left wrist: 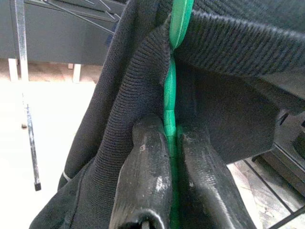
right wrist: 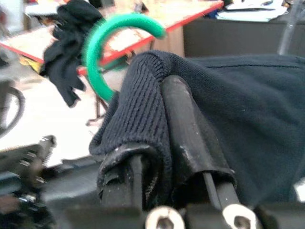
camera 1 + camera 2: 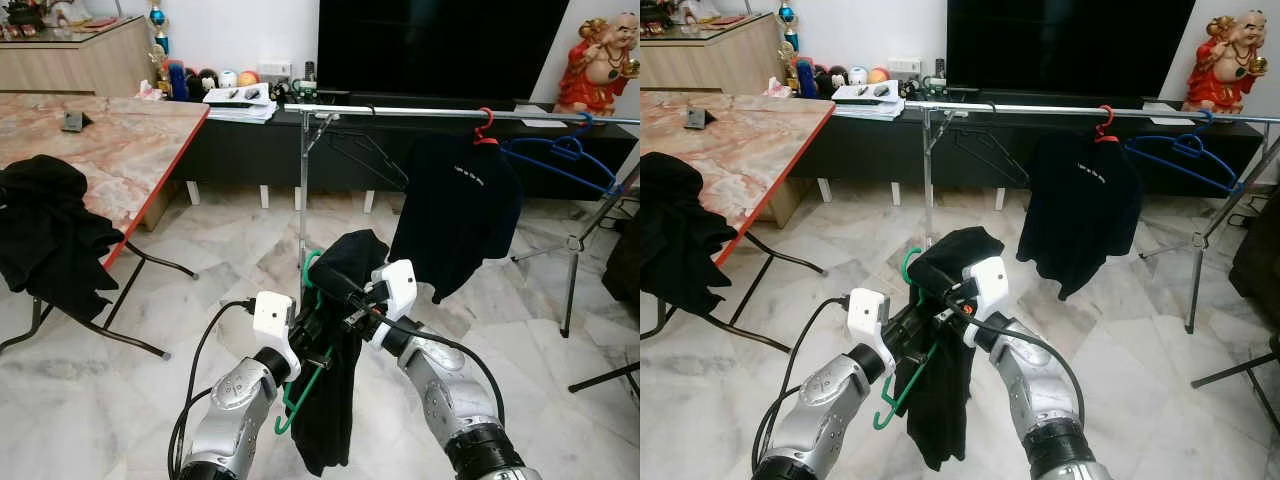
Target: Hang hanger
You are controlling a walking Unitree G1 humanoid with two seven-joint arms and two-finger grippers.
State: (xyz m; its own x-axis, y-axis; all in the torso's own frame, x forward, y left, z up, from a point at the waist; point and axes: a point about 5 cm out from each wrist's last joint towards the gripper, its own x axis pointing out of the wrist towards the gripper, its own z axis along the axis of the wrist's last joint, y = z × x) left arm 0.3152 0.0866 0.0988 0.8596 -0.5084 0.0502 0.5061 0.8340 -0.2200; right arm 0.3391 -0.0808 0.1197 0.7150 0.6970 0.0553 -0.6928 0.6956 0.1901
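Status: hanger [image 3: 300,395] not on the rail [image 3: 440,113] yet. It's carried low in front of the robot, over the floor [image 3: 120,380], well short of the rack and below rail height.

Left gripper [image 1: 172,157]: fingers pressed together, pinching the green plastic of the hanger, seen in the left wrist view. Right gripper [image 2: 164,143]: fingers closed on the knitted collar of the black shirt [image 3: 335,360] draped on the hanger, cloth bunched between them.

Orientation: hook [image 3: 310,268] points up, its open end curling toward the robot's right. The hanger's long axis is tilted steeply, close to vertical rather than level; one green end pokes out low by the left wrist, and the shirt hangs down past it.

Done: shirt is only partly on the hanger, both grippers have hold. Left: raise it, level it, close the gap to the rail, drop the hook over. My read: the free stretch between the rack post [image 3: 302,200] and the hung black shirt [image 3: 455,215] on the red hanger [image 3: 485,128] looks like the obvious slot.
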